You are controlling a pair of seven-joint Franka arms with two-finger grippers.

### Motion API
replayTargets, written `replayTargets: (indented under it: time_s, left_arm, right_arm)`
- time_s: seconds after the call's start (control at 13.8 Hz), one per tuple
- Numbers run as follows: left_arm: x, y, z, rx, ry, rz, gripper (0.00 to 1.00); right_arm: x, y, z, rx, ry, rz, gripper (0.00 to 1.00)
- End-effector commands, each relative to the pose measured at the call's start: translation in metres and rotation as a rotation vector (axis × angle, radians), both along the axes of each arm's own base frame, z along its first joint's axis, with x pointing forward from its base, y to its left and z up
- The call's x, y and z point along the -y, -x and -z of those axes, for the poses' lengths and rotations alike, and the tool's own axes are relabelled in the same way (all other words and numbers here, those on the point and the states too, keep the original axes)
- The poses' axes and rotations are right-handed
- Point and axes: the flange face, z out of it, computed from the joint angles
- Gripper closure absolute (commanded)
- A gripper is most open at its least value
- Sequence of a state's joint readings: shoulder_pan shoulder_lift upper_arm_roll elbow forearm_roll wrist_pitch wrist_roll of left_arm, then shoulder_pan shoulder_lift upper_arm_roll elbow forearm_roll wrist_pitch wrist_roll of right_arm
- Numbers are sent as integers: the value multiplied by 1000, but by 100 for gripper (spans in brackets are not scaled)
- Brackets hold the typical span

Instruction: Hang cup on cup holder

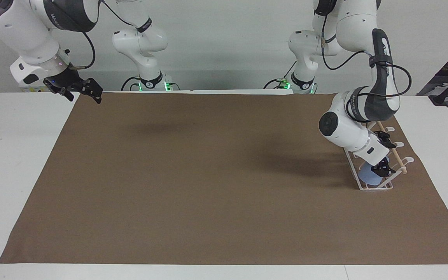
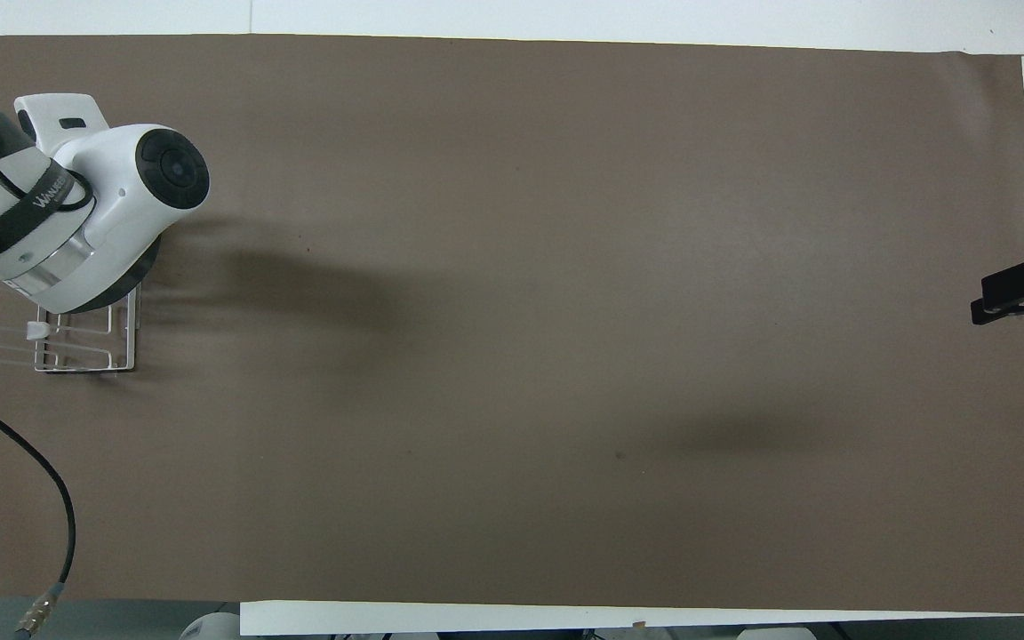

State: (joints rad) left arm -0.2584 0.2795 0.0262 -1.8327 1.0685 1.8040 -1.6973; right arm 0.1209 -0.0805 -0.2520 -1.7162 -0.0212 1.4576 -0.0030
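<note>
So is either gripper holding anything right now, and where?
Cannot tell: left gripper sits beside the cup, low in the cup holder. Right gripper holds nothing.

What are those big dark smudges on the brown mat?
Shadows: in the facing view, the left arm's soft shadow lies on the brown paper mat beside the white wire cup holder; in the overhead view, it stretches from that holder.

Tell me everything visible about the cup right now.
The cup is light blue, smooth and plain, looking like plastic. Only a rounded part shows, low inside the cup holder among its white wires, at the left arm's end of the table. The left gripper is right beside it; the overhead view hides it.
</note>
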Motion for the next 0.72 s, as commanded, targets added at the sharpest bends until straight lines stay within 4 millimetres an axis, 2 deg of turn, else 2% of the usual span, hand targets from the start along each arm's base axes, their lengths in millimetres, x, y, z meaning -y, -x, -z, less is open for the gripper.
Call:
replayTargets:
  time_s: [0.0,0.14,0.29,0.43,0.58,0.65]
  left_arm:
    - [6,-7,-43,-33,50,2,0]
    - [7,-16,-98,-99,170,-5,0]
    - [2,-17,-139,-214,224,37,0]
    - [1,-9,-164,-318,342,90,0]
    - [-14,9,-187,-417,554,181,0]
    - [-18,16,-190,-459,644,206,0]
  right_arm:
    - [0,4,-3,-3,-5,-4,1]
    - [0,4,-3,-3,-5,-2,1]
    - [0,4,-3,-3,-5,-4,1]
    - [0,4,-3,-3,-5,-2,1]
    - [0,4,-3,-3,-5,-2,1]
    - [0,4,-3,-3,-5,-2,1]
